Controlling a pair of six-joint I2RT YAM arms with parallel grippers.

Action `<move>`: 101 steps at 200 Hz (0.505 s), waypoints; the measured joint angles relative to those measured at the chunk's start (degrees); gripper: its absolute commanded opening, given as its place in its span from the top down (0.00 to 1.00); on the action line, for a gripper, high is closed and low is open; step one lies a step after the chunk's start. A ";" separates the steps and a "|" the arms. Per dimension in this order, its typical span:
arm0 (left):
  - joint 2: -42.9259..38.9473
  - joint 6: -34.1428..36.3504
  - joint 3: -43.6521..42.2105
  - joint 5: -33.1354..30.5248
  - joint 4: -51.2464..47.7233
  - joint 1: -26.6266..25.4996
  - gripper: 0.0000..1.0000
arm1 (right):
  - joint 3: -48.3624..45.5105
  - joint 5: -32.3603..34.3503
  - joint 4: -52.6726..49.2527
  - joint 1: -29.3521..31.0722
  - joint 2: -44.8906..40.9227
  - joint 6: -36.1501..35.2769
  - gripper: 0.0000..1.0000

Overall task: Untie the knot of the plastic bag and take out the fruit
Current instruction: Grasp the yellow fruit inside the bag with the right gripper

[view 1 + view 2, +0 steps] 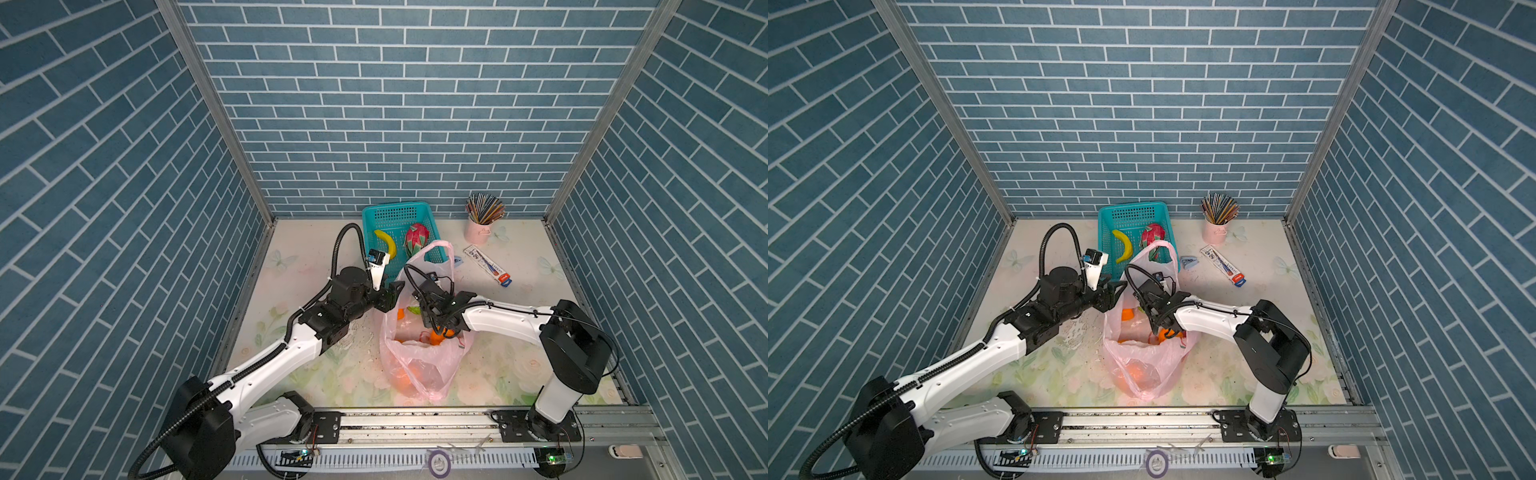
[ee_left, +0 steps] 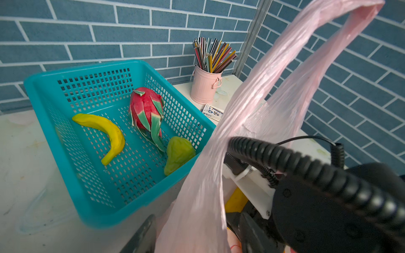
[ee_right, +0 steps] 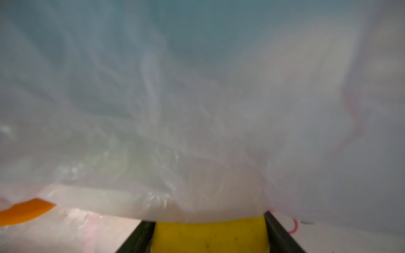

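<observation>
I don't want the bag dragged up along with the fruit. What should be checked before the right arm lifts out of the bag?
1. Bag untied: ok. Its handle loops free and the mouth is open.
2. Right claw on the yellow fruit: ok. The fruit fills the gap between the jaws.
3. Bag film out of that grip: cannot tell. It drapes right over the fruit.
4. Left claw pinning the bag down: not ok. Its jaws are open at the bag's edge.
5. Room in the basket: ok. There is free floor beside the banana and the dragon fruit.
</observation>
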 measured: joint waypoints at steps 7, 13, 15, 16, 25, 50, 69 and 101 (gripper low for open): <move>0.00 0.02 0.00 -0.02 0.00 0.00 0.34 | -0.33 -0.79 0.02 0.00 -0.81 0.00 0.53; 0.00 0.04 0.00 -0.02 0.00 0.00 0.33 | -0.55 -1.40 0.13 0.00 -1.49 0.00 0.53; 0.00 0.07 0.00 -0.02 0.02 0.00 0.33 | -0.63 -1.62 0.17 0.00 -1.79 0.00 0.53; 0.00 0.07 0.00 -0.02 0.00 0.00 0.33 | -0.66 -1.70 0.17 0.00 -1.88 0.00 0.53; 0.00 0.07 0.00 -0.02 0.00 0.00 0.31 | -1.03 -2.60 0.46 0.00 -3.17 0.00 0.54; 0.00 0.04 0.00 -0.02 0.00 0.00 0.29 | -2.12 -4.79 1.49 0.02 -7.41 0.00 0.54; 0.00 0.07 0.00 -0.02 0.00 0.00 0.28 | -3.02 -6.27 2.40 0.20 -10.47 0.00 0.54; 0.00 0.07 0.00 -0.28 0.00 0.00 0.28 | -4.26 -9.66 3.56 0.57 -14.84 -0.39 0.54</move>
